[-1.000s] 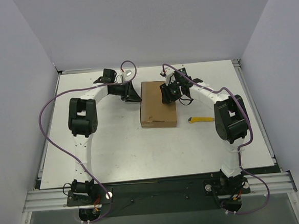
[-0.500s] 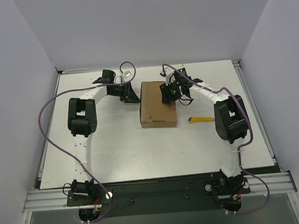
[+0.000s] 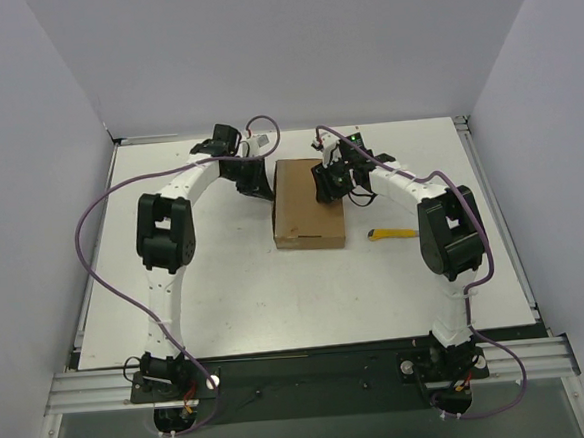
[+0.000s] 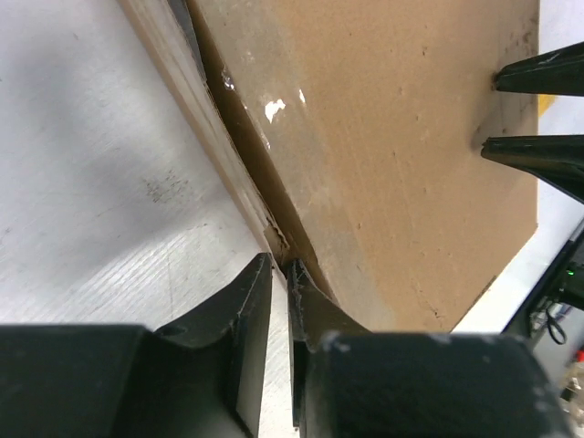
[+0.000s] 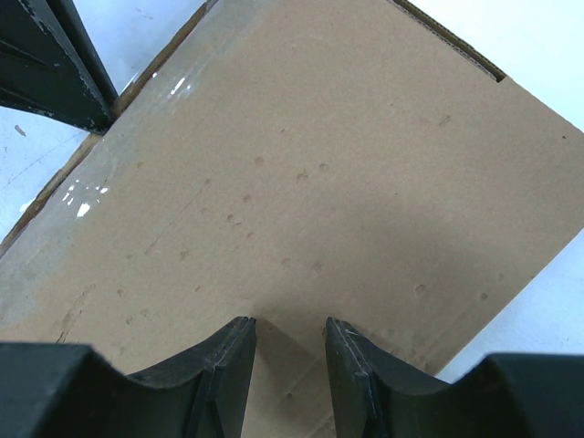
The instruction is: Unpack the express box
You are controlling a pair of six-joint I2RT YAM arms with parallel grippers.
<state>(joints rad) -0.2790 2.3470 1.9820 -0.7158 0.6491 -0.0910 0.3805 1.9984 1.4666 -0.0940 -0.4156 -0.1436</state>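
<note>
Two arms reach inward over the white table (image 3: 226,284) toward the express box (image 3: 307,218), which lies flat and closed near the middle of the table, slightly toward the far side, with its long sides running away from the arm bases. The left gripper (image 3: 256,181) is low at the far part of the box's left edge. In its wrist view, its fingers (image 4: 255,301) are drawn almost together, with only a thin slit between them. The tips sit right at the seam where the lid meets the side wall, beside a small ragged bit of cardboard. It cannot be told whether any cardboard is caught in that slit. The right gripper (image 3: 332,184) is over the far right part of the lid. Its fingers (image 5: 233,351) stand a little apart with bare cardboard showing between them and nothing clasped, and the tips appear to rest on the lid's surface. A yellow utility knife (image 3: 393,234) lies on the table just to the right of the box's near corner, not touching it.
</note>
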